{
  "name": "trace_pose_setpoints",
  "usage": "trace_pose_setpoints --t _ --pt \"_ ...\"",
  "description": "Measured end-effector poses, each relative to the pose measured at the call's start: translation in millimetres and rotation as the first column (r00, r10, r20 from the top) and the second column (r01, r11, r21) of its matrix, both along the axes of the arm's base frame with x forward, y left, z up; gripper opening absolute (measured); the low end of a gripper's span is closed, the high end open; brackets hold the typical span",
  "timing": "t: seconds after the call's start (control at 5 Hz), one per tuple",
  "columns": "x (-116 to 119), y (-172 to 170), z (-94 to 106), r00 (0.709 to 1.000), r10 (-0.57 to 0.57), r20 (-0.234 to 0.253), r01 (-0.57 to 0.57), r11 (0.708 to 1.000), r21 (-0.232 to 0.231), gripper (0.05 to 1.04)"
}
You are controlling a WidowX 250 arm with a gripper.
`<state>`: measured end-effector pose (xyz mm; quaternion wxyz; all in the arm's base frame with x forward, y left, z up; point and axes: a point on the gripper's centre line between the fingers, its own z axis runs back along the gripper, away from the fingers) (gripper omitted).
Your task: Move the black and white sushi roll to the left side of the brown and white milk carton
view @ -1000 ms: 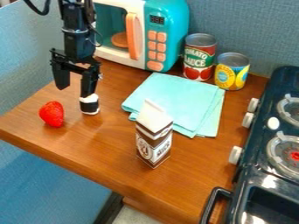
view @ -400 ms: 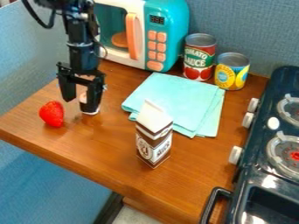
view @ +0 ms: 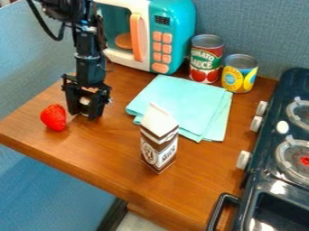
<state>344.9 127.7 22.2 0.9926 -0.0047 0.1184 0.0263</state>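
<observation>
Hangs upright as a black, jointed end effector at a small, white-topped item on the brown wooden surface; cannot tell how far open, nor whether gripping it; near a red strawberry; apart from a brown-and-white carton and a folded turquoise cloth.

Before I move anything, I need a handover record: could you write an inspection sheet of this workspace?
Surface: brown wooden tabletop, glossy
Job's things: small white-topped object, partly hidden
Clutter: strawberry, carton upright, folded cloth, two cans behind it
Gripper: at the small object; grip unclear
Cables: black cable looping beside the arm
Surroundings: toy microwave, toy stove, blue-grey wall
</observation>
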Motion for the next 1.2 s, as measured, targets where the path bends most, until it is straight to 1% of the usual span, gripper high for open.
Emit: trace_pose_setpoints --t 0.2,0.4,0.6,0.8,1.0,1.2 --pt "-1 -2 -0.3 1.0 0.007 0.005 -0.007 1.0 0.006 0.592" --pt "-6 -11 22.7 0.998 -0.017 0.058 0.015 0.999 0.04 0.588" --pt "-15 -39 53.6 0.991 -0.088 0.103 0.081 0.994 0.067 0.588" --pt "-35 -70 56.6 0.983 -0.163 0.09 0.161 0.987 0.028 0.588" --pt "-40 -94 42.4 0.971 -0.234 0.041 0.234 0.972 -0.009 0.588" --pt "-44 -97 17.7 0.97 -0.241 -0.036 0.24 0.97 -0.038 0.588"
